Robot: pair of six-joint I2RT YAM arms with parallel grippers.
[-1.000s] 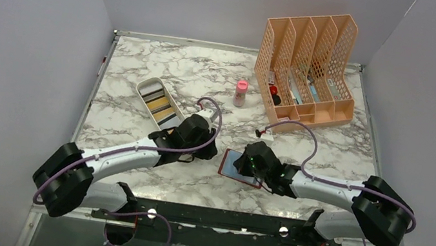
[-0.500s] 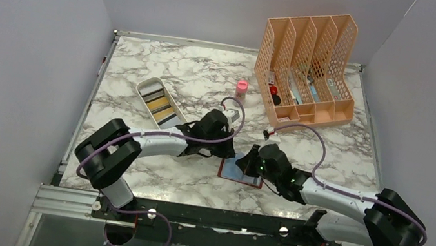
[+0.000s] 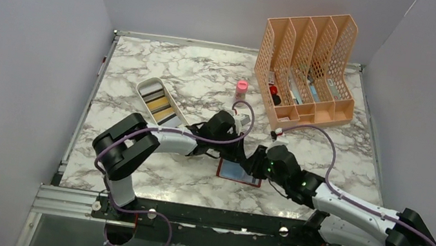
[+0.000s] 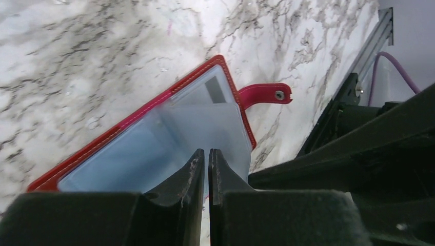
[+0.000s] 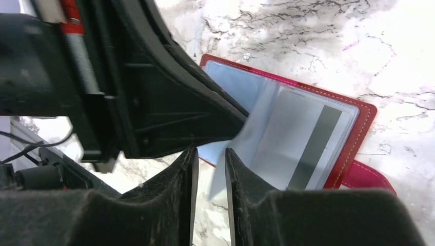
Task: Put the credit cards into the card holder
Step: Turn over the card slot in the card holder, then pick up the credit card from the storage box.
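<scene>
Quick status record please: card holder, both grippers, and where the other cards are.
card holder: open on the table, red cover down, clear sleeves up
card in holder: one striped card in a sleeve
left gripper: shut, tips at a clear sleeve
right gripper: slightly open, a lifted sleeve edge between its fingers
other cards: in the white tray, behind and left of the holder

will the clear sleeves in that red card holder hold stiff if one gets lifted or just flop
Probably floppy: one clear sleeve curves where it stands up off the card holder. It looks thin and light, so the holder may slide on the smooth marble table when tugged.
</scene>
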